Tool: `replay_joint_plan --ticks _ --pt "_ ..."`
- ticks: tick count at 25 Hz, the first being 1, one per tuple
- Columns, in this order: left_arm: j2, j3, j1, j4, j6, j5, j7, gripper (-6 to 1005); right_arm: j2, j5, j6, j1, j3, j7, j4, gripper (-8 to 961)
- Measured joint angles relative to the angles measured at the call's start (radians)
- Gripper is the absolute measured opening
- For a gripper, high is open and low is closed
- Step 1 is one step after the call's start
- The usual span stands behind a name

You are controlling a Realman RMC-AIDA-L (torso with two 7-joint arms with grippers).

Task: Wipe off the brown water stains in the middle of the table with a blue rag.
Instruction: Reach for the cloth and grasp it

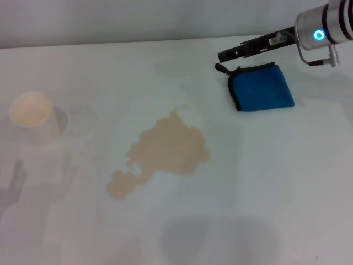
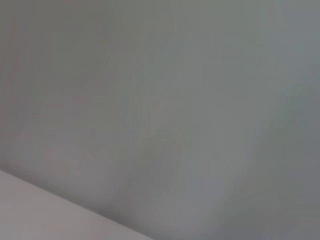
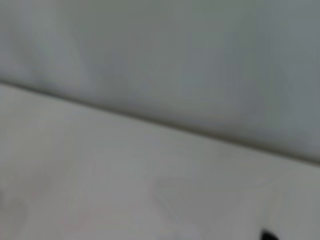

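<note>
Blue rag (image 1: 260, 87) is lying on the table (image 1: 265, 182), well apart from the brown water stains (image 1: 165, 152). Right gripper (image 1: 223, 56) is hovering just behind it; finger opening I cannot tell. Descending there, it is risking missing the cloth.

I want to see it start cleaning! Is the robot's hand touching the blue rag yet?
Not yet. In the head view the right gripper sits right at the far edge of the blue rag, with a clear gap showing.
</note>
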Motion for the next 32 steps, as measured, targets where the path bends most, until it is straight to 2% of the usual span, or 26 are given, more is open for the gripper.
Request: replay_joint_plan --ticks 4,9,11,15,25,32 --pt "0.001 0.0 -0.004 -0.001 0.0 0.002 0.0 891 0.003 -0.112 -0.03 0.081 -0.002 0.091 0.084 809" --pt "0.001 0.001 -0.006 -0.001 0.001 0.004 0.0 891 0.043 -0.199 -0.038 0.196 -0.006 0.106 0.238 809" --pt "0.002 0.001 -0.006 -0.001 0.001 0.004 -0.002 891 0.056 -0.227 -0.039 0.217 -0.012 0.114 0.266 809" --pt "0.002 0.001 -0.006 -0.001 0.001 0.004 -0.003 892 0.074 -0.249 -0.024 0.229 -0.055 0.145 0.282 809" --pt "0.002 0.0 -0.018 -0.001 0.0 0.004 -0.002 892 0.107 -0.253 0.055 0.23 -0.079 0.15 0.288 808" --pt "0.002 0.001 -0.024 -0.001 -0.001 0.004 -0.003 890 0.117 -0.254 0.088 0.221 -0.085 0.15 0.289 807"
